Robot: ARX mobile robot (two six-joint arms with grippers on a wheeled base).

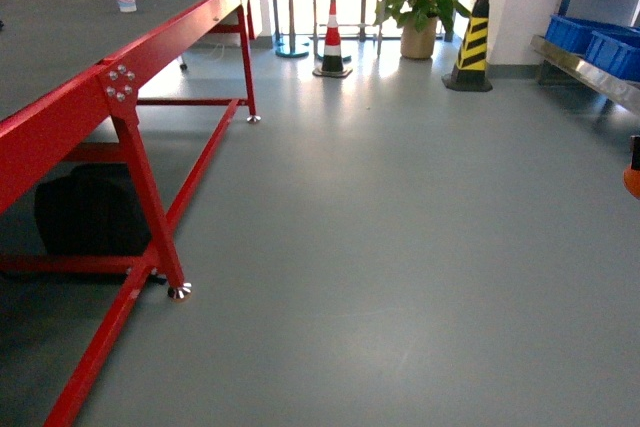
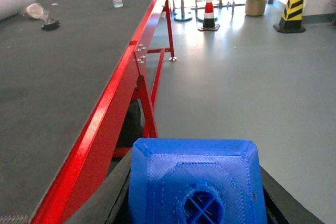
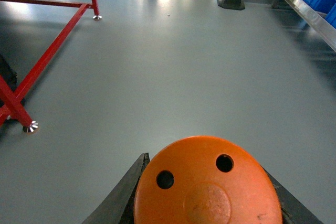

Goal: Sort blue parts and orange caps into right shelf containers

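The left gripper (image 2: 195, 192) is closed on a small bright blue plastic block (image 2: 194, 179) with a round stud on the face turned to the camera; the block sits between the two dark fingers (image 2: 113, 187) and fills the bottom of the left wrist view, just beside the red-framed steel table with a dark grey top (image 2: 63, 77). The right gripper (image 3: 207, 192) is clamped on a small orange cylindrical cap (image 3: 207, 182), its flat holed top facing the camera, held above the grey floor (image 3: 173, 66). The large bright blue plastic crates (image 1: 595, 42) rest on the shiny stainless steel shelf (image 1: 590, 72) at the far right of the head view, well apart from both grippers.
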